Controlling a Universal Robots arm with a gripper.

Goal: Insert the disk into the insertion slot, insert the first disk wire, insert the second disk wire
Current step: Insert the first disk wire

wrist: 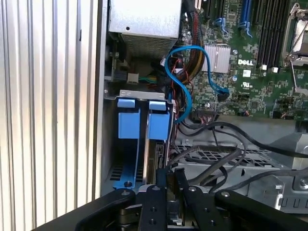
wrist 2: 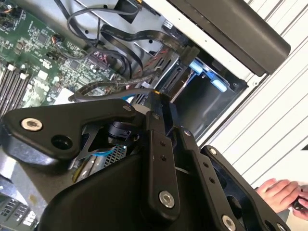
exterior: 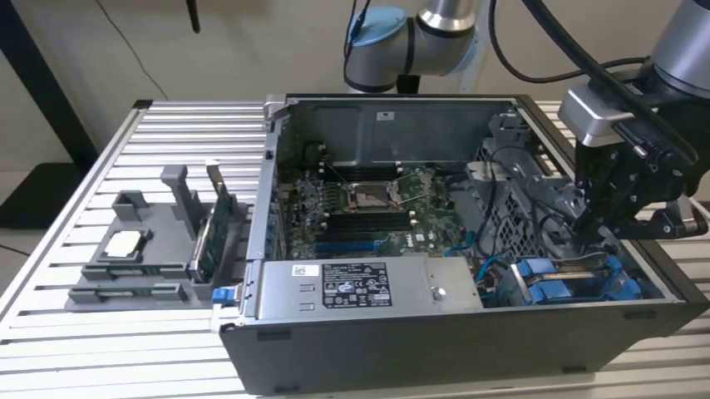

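Observation:
The disk (wrist: 157,156) stands in the insertion slot at the case's corner, its blue carrier tab (wrist: 159,126) facing up beside a second blue carrier (wrist: 129,125). In the exterior view the disk (exterior: 564,281) sits low in the open case, toward the exterior view's right. My gripper (exterior: 594,237) reaches down into the case just above it. In both wrist views the black fingers (wrist: 161,179) are pressed close together at the disk's rear edge. A black disk wire (wrist 2: 103,91) runs into my gripper (wrist 2: 156,96), whose tips close on the wire's end. My gripper (wrist: 169,175) hides the connector itself.
The open computer case (exterior: 466,357) lies on a slatted metal table (exterior: 66,332). Inside are the motherboard (exterior: 367,208), a power supply (exterior: 367,287), and a blue cable (wrist: 185,82) among black cables. A grey fixture (exterior: 145,249) stands at the exterior view's left. A person's hand (wrist 2: 279,190) rests outside the case.

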